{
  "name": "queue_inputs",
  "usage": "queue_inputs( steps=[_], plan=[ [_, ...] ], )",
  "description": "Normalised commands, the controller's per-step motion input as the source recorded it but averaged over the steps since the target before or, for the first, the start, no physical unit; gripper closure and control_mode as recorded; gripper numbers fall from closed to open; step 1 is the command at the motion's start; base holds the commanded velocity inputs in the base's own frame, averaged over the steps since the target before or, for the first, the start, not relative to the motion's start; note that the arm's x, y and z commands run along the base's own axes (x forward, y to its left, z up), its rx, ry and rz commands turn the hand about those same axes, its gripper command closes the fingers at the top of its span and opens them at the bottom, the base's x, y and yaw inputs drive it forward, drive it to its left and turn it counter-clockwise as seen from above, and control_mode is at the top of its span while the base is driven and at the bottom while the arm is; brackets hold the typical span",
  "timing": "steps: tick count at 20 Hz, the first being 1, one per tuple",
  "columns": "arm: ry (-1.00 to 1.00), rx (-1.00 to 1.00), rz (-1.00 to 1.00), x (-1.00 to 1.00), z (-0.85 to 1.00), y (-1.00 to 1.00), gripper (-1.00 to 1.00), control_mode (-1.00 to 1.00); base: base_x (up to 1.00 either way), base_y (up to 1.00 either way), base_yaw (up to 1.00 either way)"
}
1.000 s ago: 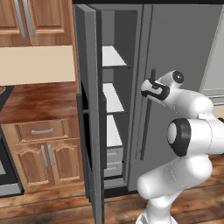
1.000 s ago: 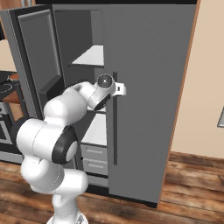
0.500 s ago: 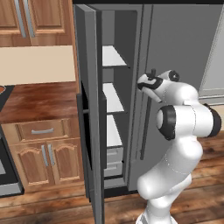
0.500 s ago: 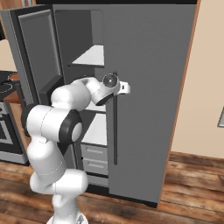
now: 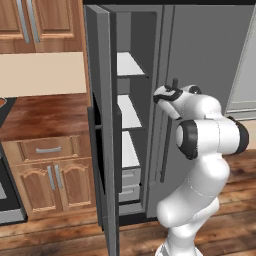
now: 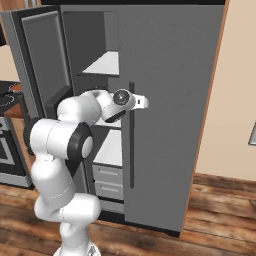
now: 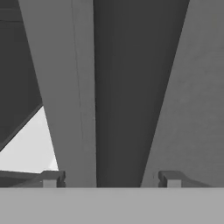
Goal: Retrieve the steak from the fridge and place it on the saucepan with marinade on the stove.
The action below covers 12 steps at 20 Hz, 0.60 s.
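Fridge (image 6: 170,100), left door open, right door shut; gripper (image 7: 111,177) at the right door's handle (image 6: 131,150).

Item 1: grey two-door fridge; left door (image 5: 102,125) swung wide towards the near side, exposing white inner shelves (image 5: 129,112) and grey drawers (image 6: 107,182) low down. Item 2: white arm, raised to mid height, hand at the long dark vertical handle of the closed right door. Hand view: dark handle bar runs up between the two fingertips (image 7: 52,178), which stand apart, one either side of it; contact with the bar cannot be told. Item 3: stove (image 6: 7,97), far left beyond the open door, partly visible. Item 4: wooden cabinets (image 5: 47,170) and countertop left of the fridge. Steak: no position recorded.
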Motion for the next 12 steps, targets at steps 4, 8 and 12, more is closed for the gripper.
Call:
queue_inputs(
  steps=[4, 8, 12],
  plan=[
    [0.0, 0.0, 0.0, 0.0, 0.0, 0.0, 1.0, -1.0, 0.0, 0.0, 0.0],
    [0.0, 0.0, 0.02, -0.1, 0.0, -0.02, 1.0, -1.0, 0.0, 0.0, 0.0],
    [-0.06, 0.0, 0.12, -0.51, 0.0, -0.16, 1.0, -1.0, 0.0, 0.0, 0.0]
  ],
)
